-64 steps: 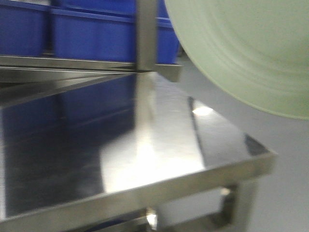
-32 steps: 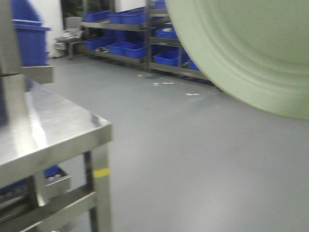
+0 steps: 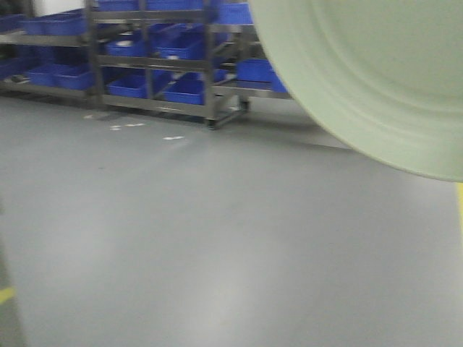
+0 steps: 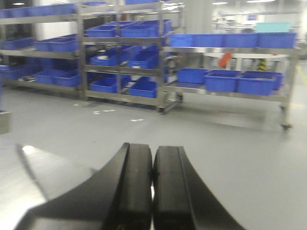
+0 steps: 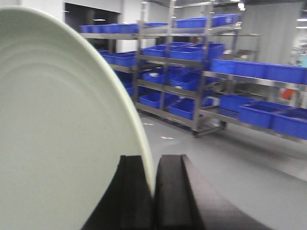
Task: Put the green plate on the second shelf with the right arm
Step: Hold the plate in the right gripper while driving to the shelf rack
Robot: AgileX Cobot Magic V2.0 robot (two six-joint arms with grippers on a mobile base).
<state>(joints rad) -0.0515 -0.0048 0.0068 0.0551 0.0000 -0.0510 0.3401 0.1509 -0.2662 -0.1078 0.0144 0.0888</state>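
Observation:
The green plate (image 3: 376, 72) fills the upper right of the front view, held up on edge with its ringed inner face toward the camera. In the right wrist view it (image 5: 57, 124) fills the left half, and my right gripper (image 5: 154, 165) is shut on its rim, one black finger on each side. My left gripper (image 4: 153, 155) is shut and empty, its two black fingers pressed together above the grey floor. The arms themselves do not show in the front view.
Steel racks with several blue bins (image 3: 155, 50) stand at the far side of the grey floor; they also show in the left wrist view (image 4: 124, 48) and the right wrist view (image 5: 192, 62). A shiny steel surface (image 4: 29, 182) lies at the lower left under my left gripper.
The view has swung from the steel table to open floor and far racks; the table has almost left the front view. The plate stays in the same place in the frame.

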